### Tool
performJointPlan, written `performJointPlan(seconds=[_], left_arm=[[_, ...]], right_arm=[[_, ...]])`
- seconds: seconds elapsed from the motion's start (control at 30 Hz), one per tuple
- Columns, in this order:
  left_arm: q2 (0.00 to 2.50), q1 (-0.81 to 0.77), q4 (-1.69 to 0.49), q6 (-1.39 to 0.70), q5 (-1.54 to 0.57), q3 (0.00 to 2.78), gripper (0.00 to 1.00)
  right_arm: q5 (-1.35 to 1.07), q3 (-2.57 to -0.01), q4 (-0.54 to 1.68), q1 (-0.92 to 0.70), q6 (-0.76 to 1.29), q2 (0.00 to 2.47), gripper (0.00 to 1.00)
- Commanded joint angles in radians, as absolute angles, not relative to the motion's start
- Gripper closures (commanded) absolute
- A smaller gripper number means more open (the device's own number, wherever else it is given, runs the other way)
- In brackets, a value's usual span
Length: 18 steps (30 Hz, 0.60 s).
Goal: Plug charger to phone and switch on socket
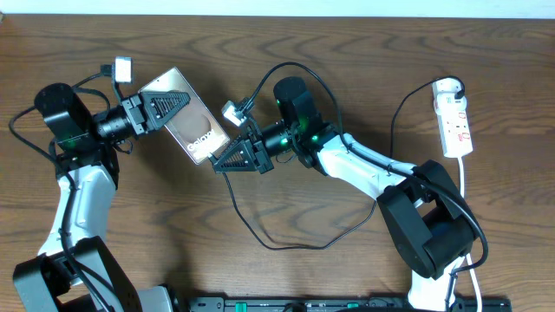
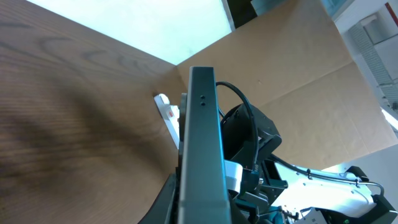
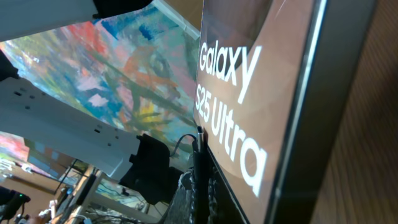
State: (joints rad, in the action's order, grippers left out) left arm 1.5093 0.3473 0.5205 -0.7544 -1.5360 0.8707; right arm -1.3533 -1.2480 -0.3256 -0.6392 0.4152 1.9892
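The phone (image 1: 198, 132) is raised off the wooden table, bronze face up, with my left gripper (image 1: 182, 100) shut on its upper end. From the left wrist it appears edge-on as a grey slab (image 2: 202, 137) between the jaws of the left gripper (image 2: 202, 214). My right gripper (image 1: 218, 163) sits at the phone's lower end, shut on the charger (image 3: 199, 155), whose thin black plug stands right beside the phone's lettered face (image 3: 249, 93). The charger cable (image 1: 260, 236) loops across the table towards the socket (image 1: 455, 117), a white strip at the far right, also visible as the socket (image 2: 166, 113).
Thick black arm cables (image 1: 295, 68) arch over the right wrist. The right arm's base (image 1: 429, 230) stands at the front right and the left arm's base (image 1: 65, 273) at the front left. A cardboard wall (image 2: 292, 68) rises at the right side of the table.
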Motion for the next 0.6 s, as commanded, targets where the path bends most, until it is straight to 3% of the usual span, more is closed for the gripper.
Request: performJointPlan(seconds=[0.0,0.2,0.57], left_arm=[[1.498,0.355,0.525,-0.752,-1.573,0.872,0.92],[1.498,0.417,0.525,-0.753,-1.573,0.872,0.93],[1.498,0.43,0.525,-0.759,-1.574,0.872,0.92]], right_arm=[[-1.338,-1.255,-0.29,-0.647,0.376,1.988,0.99],[-1.337,-1.255,-0.175,-0.647,0.292,1.988,0.99],[-1.355,-1.255,-0.201,-0.647,0.286,1.988,0.99]])
